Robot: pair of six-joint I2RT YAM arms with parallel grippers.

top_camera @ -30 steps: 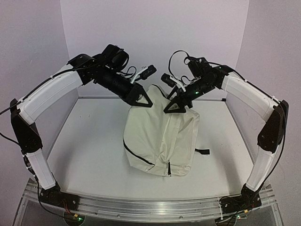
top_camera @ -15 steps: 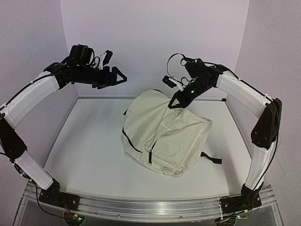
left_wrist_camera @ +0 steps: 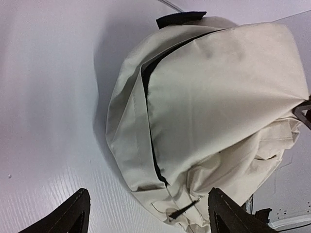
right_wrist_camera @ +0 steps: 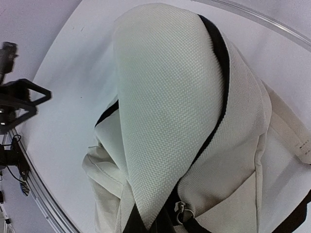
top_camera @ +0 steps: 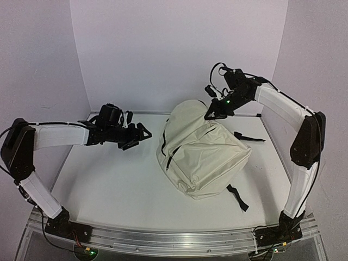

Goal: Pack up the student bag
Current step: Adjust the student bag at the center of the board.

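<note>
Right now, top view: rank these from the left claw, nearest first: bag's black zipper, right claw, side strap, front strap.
1. Black zipper, on the student bag's left side, facing the left claw.
2. Right claw, pinching the bag's top, far side.
3. Side strap at right and front strap nearer the bases: too close to call.

Student bag (right_wrist_camera: 165, 97) runs off right wrist camera's frame (bottom, right).

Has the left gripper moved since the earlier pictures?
Yes. The black left gripper dropped from against the back wall to low over the white table, left of the cream fabric backpack.
</note>
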